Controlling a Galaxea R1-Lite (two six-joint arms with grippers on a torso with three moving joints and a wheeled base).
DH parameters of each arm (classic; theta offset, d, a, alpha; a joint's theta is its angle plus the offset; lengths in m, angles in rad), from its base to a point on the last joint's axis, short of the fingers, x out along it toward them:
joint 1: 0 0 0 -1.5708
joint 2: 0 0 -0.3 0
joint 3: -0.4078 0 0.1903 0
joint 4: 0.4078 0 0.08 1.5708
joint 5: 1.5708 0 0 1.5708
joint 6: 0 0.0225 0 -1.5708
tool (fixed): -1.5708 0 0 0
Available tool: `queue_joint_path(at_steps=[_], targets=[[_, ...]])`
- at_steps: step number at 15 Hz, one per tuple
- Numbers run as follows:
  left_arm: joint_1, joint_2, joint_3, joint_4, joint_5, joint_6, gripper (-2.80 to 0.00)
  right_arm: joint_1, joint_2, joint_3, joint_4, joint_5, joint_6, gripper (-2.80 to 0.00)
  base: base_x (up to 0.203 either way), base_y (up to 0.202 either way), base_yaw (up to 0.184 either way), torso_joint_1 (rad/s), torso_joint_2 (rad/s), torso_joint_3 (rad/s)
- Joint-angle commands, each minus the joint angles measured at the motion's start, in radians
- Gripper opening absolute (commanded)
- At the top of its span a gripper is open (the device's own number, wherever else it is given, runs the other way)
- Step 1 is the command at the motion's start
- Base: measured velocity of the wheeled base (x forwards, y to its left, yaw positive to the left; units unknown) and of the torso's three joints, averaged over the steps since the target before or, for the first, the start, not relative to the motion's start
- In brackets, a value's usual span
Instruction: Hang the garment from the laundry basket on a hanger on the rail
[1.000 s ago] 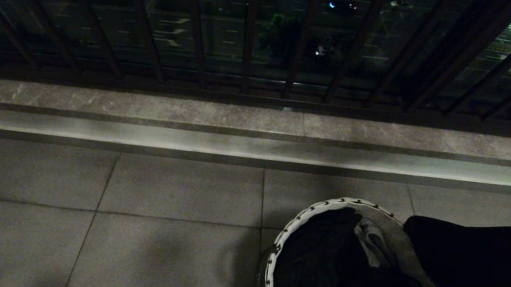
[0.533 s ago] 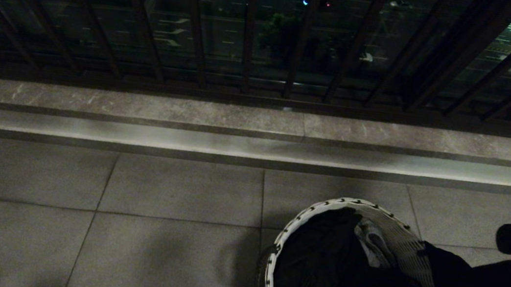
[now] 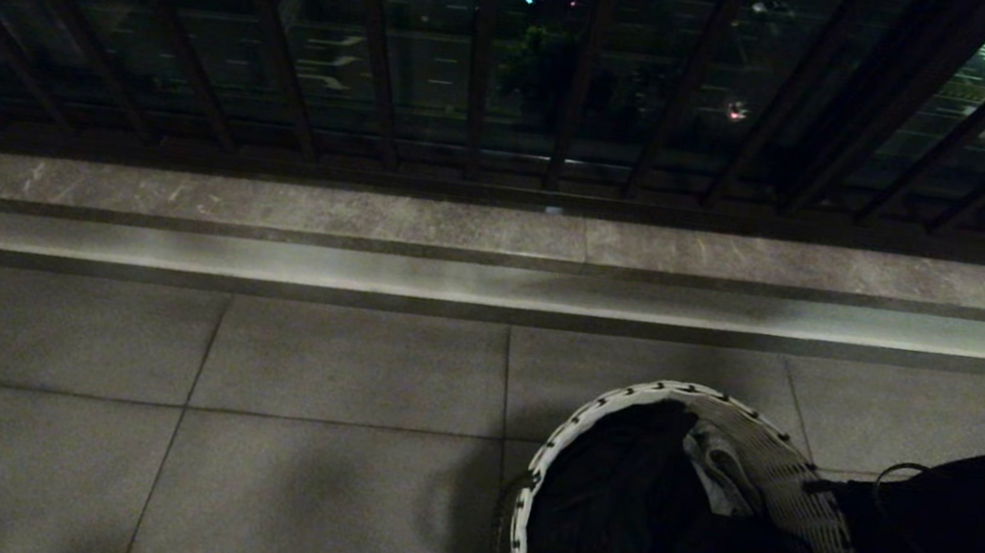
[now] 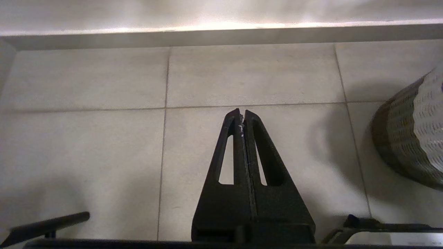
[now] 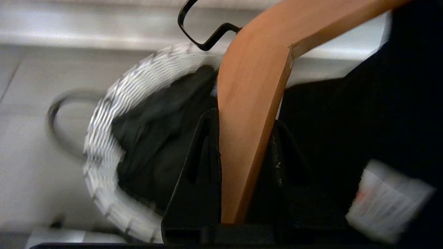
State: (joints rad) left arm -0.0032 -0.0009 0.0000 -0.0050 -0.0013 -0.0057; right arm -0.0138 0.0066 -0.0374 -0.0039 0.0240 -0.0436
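Where the right gripper (image 5: 244, 119) sits closest to its wrist camera, a wooden hanger (image 5: 252, 103) with a black hook is seen clamped between its two fingers, and a dark garment (image 5: 363, 114) with a white label is draped on the hanger. Just beyond it, the laundry basket (image 3: 774, 447) is set on the tiled floor (image 3: 251, 378) with dark clothes inside. The left gripper (image 4: 242, 116) is held over bare tiles beside the basket, its fingers pressed together on nothing. Farther off, a stone ledge (image 3: 273, 205) and dark railing bars (image 3: 481, 75) are seen.
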Motion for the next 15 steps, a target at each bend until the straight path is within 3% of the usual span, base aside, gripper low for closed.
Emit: queue_joint_path(at_steps=[1, 6, 15], targets=[[0.0, 0.001, 0.002, 0.0, 0.0, 0.0, -2.8, 0.0, -0.005, 0.037, 0.007, -0.01, -0.01, -2.8, 0.0, 0.0, 0.0, 0.0, 0.0, 0.0], [0.0, 0.001, 0.002, 0.0, 0.0, 0.0, -2.8, 0.0, -0.005, 0.039, 0.007, -0.01, -0.01, -2.8, 0.0, 0.0, 0.0, 0.0, 0.0, 0.042], [0.0, 0.001, 0.002, 0.0, 0.0, -0.002, -2.8, 0.0, -0.005, 0.037, 0.007, -0.012, -0.013, -2.8, 0.0, 0.0, 0.0, 0.001, 0.0, 0.191]])
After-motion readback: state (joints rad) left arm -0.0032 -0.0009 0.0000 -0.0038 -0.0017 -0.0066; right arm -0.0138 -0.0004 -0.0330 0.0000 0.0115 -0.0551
